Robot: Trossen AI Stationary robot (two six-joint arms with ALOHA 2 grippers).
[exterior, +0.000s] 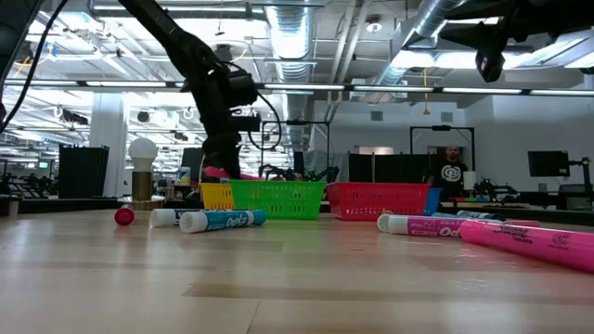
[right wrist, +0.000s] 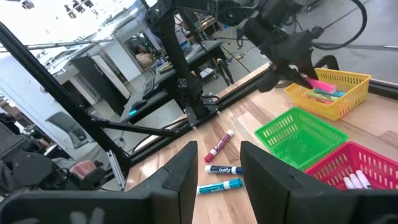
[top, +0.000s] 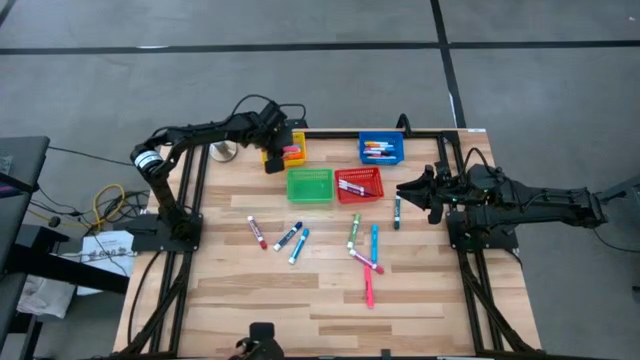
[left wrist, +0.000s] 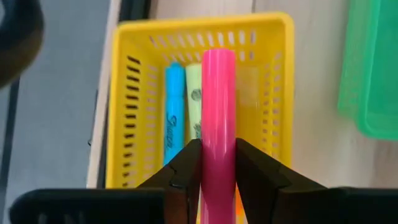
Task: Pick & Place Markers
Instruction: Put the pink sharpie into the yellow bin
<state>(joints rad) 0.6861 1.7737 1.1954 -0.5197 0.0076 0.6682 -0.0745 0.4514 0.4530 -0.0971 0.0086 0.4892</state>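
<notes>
My left gripper (top: 280, 152) hangs over the yellow basket (top: 287, 143) at the table's far edge, shut on a pink marker (left wrist: 217, 106). A blue marker (left wrist: 175, 112) and a light green marker (left wrist: 194, 102) lie on the yellow basket's (left wrist: 199, 25) floor. Several loose markers (top: 299, 246) lie on the wood in the middle of the table. My right gripper (top: 408, 188) waits open at the table's right edge, clear of everything. My left gripper pinches the pink marker's barrel (left wrist: 217, 155) between its two fingers (left wrist: 186, 162). The fingers slant down from above. The marker runs along them and sticks out past the fingertips, over the inside of the basket. Whether its free end (left wrist: 217, 56) touches the basket, I cannot tell.
A green basket (top: 309, 185) and a red basket (top: 360, 184) with markers stand side by side near the yellow one. A blue basket (top: 381, 149) with markers sits at the far edge. A dark frame (top: 460, 200) borders the table.
</notes>
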